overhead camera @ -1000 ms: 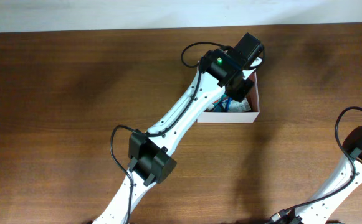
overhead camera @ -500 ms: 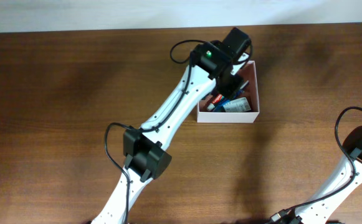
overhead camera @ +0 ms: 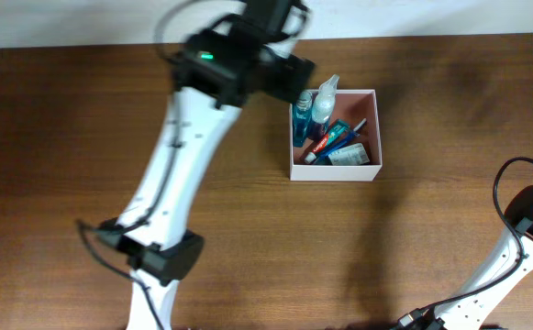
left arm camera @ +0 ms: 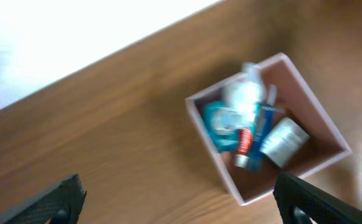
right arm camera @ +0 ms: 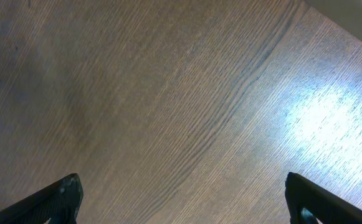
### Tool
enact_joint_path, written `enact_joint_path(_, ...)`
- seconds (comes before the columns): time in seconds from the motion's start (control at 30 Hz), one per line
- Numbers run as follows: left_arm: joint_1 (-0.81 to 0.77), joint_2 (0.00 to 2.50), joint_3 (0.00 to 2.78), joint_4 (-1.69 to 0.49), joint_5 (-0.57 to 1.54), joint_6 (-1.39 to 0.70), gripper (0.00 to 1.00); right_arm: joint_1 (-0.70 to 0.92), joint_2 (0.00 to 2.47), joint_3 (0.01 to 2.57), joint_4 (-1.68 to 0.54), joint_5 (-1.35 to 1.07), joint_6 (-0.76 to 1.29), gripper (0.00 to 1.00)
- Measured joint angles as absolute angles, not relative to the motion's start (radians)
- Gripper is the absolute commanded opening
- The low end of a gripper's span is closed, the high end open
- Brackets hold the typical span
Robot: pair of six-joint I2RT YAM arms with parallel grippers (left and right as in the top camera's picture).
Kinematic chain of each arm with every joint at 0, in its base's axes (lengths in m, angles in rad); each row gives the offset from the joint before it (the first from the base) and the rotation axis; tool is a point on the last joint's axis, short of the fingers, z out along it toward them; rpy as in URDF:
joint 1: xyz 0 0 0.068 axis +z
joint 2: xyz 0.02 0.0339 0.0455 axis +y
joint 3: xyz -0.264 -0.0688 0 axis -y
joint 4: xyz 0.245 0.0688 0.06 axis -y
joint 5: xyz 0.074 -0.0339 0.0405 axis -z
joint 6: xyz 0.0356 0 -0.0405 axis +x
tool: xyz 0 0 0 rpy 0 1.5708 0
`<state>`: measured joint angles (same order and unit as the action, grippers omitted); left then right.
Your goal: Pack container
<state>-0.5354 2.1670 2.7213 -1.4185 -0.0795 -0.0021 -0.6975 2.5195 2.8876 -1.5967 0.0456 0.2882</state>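
The container [overhead camera: 336, 172] is a square white-walled box with a pinkish inside, at the back of the table right of centre. In it lie a white-capped clear bottle [overhead camera: 325, 101], a red-and-blue tube [overhead camera: 326, 145] and a pale carton [overhead camera: 349, 157]. My left gripper [overhead camera: 291, 71] hovers just left of the box's back-left corner, blurred by motion. In the left wrist view the container [left arm camera: 321, 127] lies below and to the right, and the left gripper [left arm camera: 181, 200] is open with nothing between its fingers. My right gripper [right arm camera: 181, 196] stands open over bare wood.
The right arm [overhead camera: 532, 225] is folded at the table's lower right corner. The left arm's white links [overhead camera: 179, 156] cross the table's left half. A pale wall strip [overhead camera: 431, 18] borders the table's far edge.
The left gripper has opened, risen out of the container and swung left and back. The toiletries inside are now uncovered. The right arm has not moved.
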Motion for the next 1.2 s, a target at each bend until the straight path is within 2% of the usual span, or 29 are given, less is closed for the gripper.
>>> enact_joint_path(0.5,-0.267,2.049,2.723,-1.425,-0.152,0.001,0.99,-0.698,2.519,2.888,-1.596,0.046,0.288,0.99)
enact_joint_path(0.87,-0.186,2.049,2.723,-1.406,-0.198,0.001,0.99,-0.698,2.519,2.888,-1.596,0.045,0.289,0.99)
enact_joint_path(1.2,-0.182,2.049,2.723,-1.406,-0.203,0.001,0.99,-0.698,2.52,2.888,-1.597,0.046,0.289,0.99)
